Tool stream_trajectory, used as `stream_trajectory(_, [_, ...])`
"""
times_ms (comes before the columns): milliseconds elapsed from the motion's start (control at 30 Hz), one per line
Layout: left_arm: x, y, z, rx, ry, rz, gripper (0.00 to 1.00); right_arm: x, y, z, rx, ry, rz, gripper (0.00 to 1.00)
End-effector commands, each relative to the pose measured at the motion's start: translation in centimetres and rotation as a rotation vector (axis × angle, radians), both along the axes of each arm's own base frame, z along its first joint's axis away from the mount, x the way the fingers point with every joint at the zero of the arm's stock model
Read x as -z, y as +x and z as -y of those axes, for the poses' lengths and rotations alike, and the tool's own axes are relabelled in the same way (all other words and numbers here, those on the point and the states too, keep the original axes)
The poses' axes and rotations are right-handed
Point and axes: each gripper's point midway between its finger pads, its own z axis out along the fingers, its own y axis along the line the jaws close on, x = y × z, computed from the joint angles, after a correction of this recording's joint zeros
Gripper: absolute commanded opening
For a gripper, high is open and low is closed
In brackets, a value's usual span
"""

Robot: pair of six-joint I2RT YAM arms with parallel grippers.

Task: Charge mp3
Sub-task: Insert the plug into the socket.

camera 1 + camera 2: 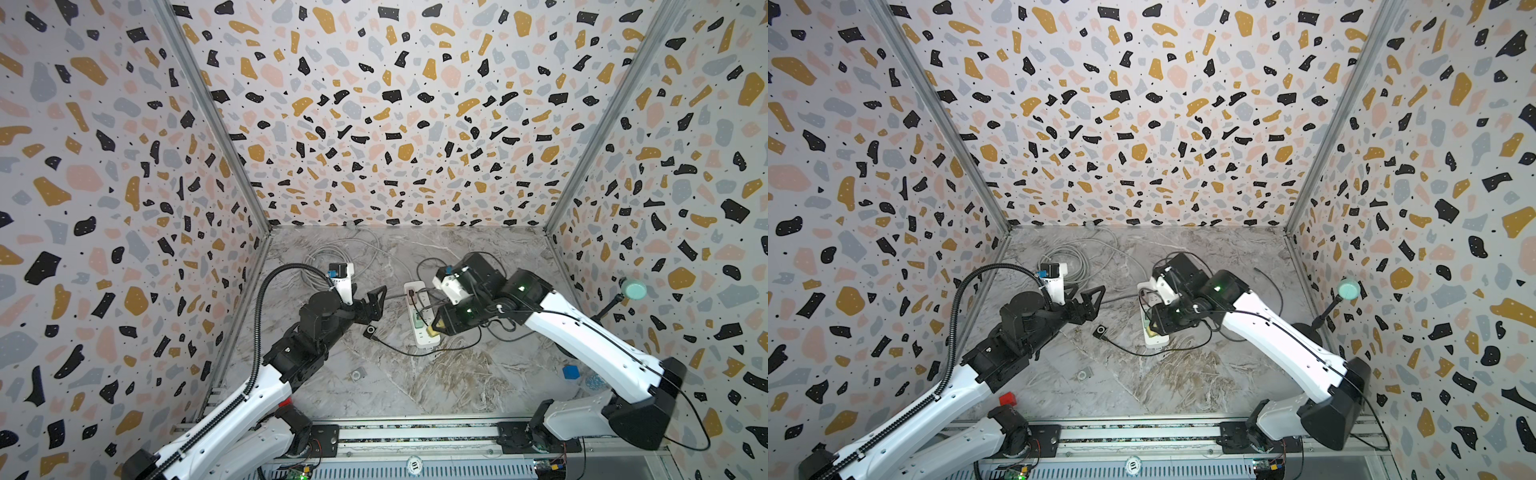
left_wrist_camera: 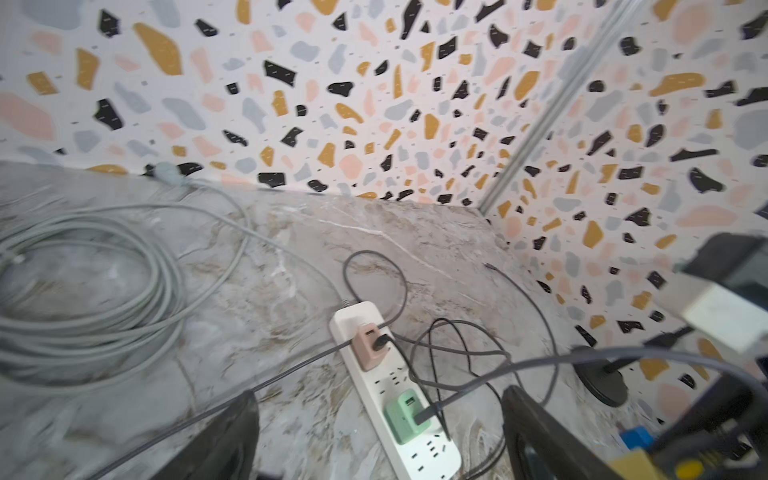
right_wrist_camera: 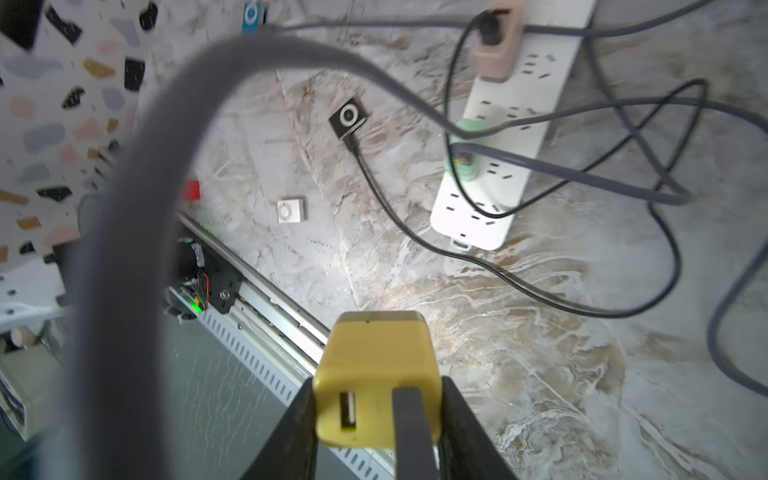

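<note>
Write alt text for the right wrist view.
The right hand grips a yellow plastic USB charger block over a marble tabletop. Beyond lie a white power strip, a black square mp3 player with a black cable plugged in, and a small silver mp3 player.

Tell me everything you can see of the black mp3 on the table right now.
The black mp3 is a small, flat square, plastic-looking, with a white ring control on its upper face. It lies face up on the marble table, beside the white strip but apart from it. A black cable is plugged into one edge and trails off across the table. Nothing grips it; only the cable and table touch it.
</note>
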Motion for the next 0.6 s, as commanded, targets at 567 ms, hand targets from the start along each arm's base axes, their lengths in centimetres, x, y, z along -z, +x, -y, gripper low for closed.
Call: stream_trajectory(567, [0.7,0.9,-2.2,-0.11,0.099,0.032,0.91,5.3,3.7,-0.8,-0.76,-0.131,0.526,0.0])
